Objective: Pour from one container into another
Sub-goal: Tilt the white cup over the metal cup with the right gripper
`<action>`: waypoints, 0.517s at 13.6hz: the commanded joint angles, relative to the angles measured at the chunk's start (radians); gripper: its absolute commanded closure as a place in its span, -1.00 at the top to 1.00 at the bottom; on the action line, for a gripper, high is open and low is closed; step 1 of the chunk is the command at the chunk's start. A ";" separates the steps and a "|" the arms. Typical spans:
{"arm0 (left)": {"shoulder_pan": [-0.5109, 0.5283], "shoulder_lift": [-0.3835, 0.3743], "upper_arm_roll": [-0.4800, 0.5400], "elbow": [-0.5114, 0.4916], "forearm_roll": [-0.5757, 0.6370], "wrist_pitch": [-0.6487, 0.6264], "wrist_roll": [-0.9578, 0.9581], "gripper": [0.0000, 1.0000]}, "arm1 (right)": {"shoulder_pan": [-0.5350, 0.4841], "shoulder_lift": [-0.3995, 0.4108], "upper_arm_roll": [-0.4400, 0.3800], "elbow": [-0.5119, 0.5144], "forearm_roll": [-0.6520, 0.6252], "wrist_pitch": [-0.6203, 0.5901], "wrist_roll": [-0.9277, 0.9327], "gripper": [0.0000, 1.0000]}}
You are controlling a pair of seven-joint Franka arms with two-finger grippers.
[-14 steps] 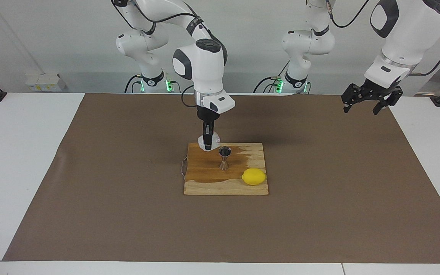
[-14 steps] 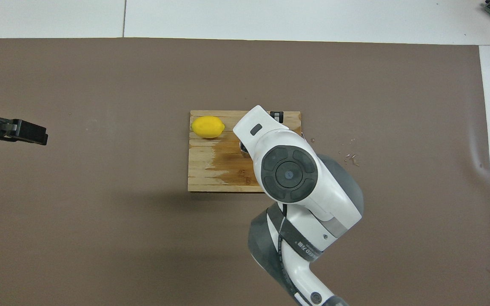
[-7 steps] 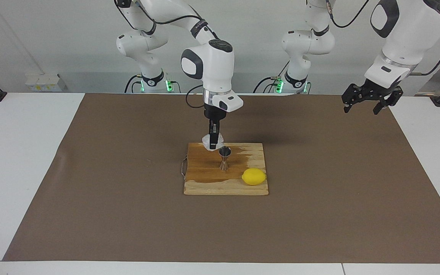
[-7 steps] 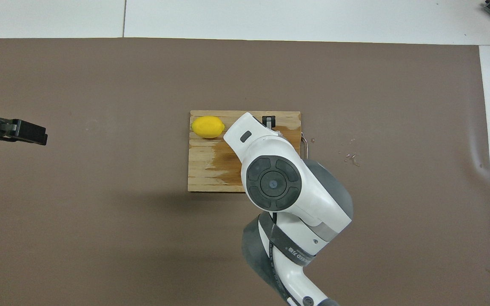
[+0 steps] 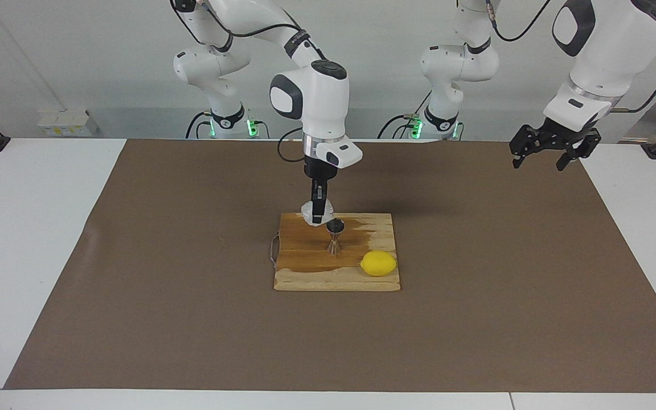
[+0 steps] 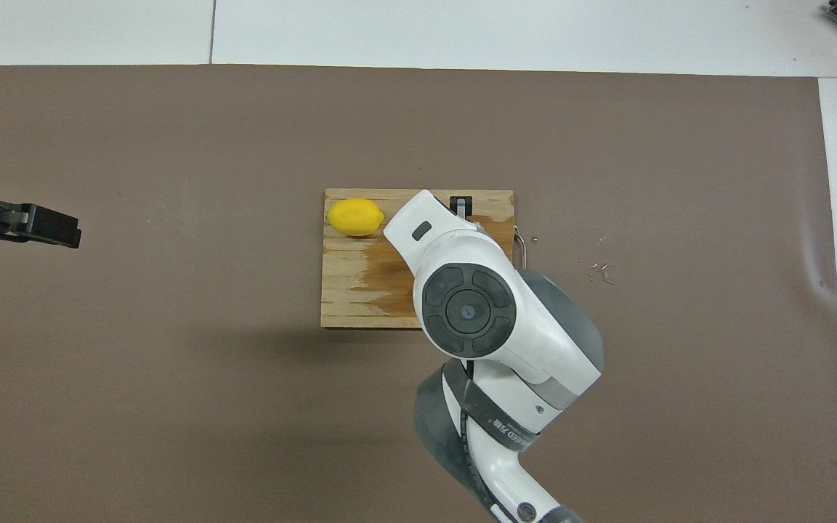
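Note:
My right gripper (image 5: pixel 318 215) is shut on the whitish plastic cup (image 5: pixel 310 210). It holds the cup well above the wooden board (image 5: pixel 305 279). The steel jigger (image 5: pixel 334 236) stands upright on the board, right beside the cup and lower than it. From overhead the right arm hides both the cup and the jigger; only one dark finger (image 6: pixel 459 206) shows. My left gripper (image 5: pixel 538 158) hangs open and empty, waiting over the mat at the left arm's end of the table.
A yellow lemon (image 5: pixel 378 263) lies on the board's corner farther from the robots, toward the left arm's end. A dark wet stain spreads over the board (image 6: pixel 349 290). Small specks (image 6: pixel 599 269) lie on the brown mat beside the board.
The right arm has shifted the cup a little closer to the jigger. In the last half second it has hardly moved. The left arm has stayed still.

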 commanded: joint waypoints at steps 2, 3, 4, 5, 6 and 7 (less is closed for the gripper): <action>0.007 -0.026 -0.003 -0.028 0.004 -0.003 0.005 1.00 | -0.018 0.021 0.007 0.012 -0.015 0.053 0.055 -1.00; 0.007 -0.026 -0.003 -0.028 0.004 -0.003 0.005 1.00 | -0.026 0.019 0.005 0.010 -0.011 0.068 0.065 -1.00; 0.007 -0.026 -0.003 -0.028 0.004 -0.003 0.005 1.00 | -0.044 0.007 0.007 0.010 0.011 0.067 0.062 -1.00; 0.007 -0.026 -0.003 -0.028 0.004 -0.003 0.005 1.00 | -0.056 -0.013 0.007 0.009 0.055 0.060 0.042 -1.00; 0.005 -0.026 -0.003 -0.028 0.004 -0.001 0.005 1.00 | -0.062 -0.028 0.005 0.001 0.112 0.062 0.001 -1.00; 0.005 -0.026 -0.003 -0.028 0.004 -0.002 0.005 1.00 | -0.085 -0.037 0.005 0.000 0.180 0.062 -0.041 -1.00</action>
